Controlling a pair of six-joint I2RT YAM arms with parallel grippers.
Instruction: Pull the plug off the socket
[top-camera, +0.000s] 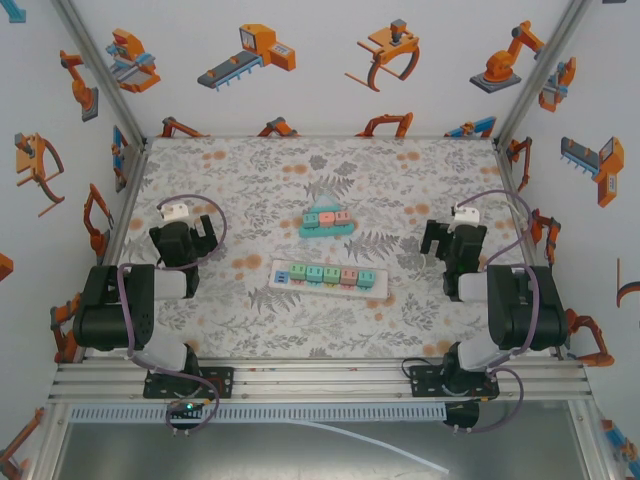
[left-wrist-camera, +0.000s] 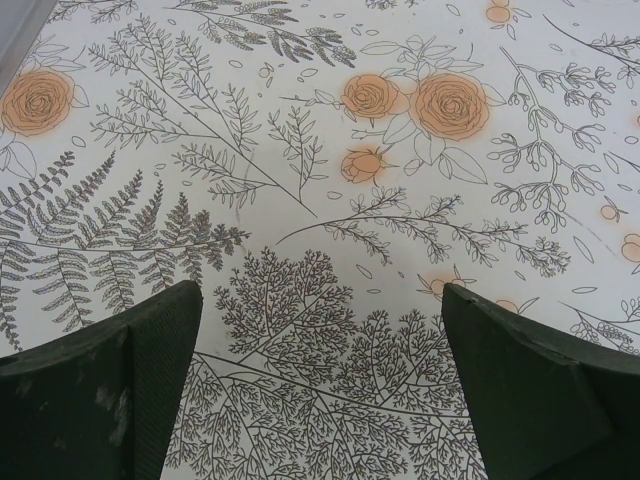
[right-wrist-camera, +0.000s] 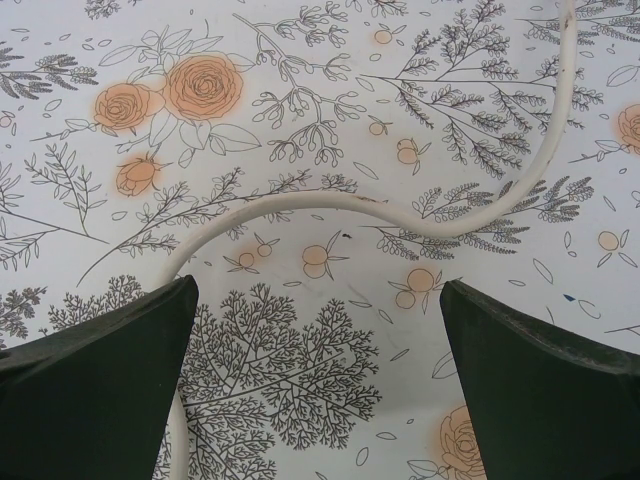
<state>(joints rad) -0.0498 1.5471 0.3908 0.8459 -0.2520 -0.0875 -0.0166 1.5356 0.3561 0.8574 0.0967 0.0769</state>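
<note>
Nearest, bolted at the rail: left arm (top-camera: 120, 310), right arm (top-camera: 515, 310). Spread wide, pinching nothing: left fingers (left-wrist-camera: 120, 390), right fingers (right-wrist-camera: 540, 380), low over floral surface (top-camera: 250, 180). Mid-surface, open room all round: one white socket strip (top-camera: 330, 277) carrying a row of coloured plugs (top-camera: 332, 274). One teal block (top-camera: 328, 222) behind. One white cable (right-wrist-camera: 400, 215) beneath right fingers.

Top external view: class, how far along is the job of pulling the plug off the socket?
Done: nothing; coloured plugs sit in a row on the white socket strip. In hand: nothing; the left end effector and right end effector are open, empty, off to its sides. Left: reach the strip, grip a plug, pull it free.
</note>
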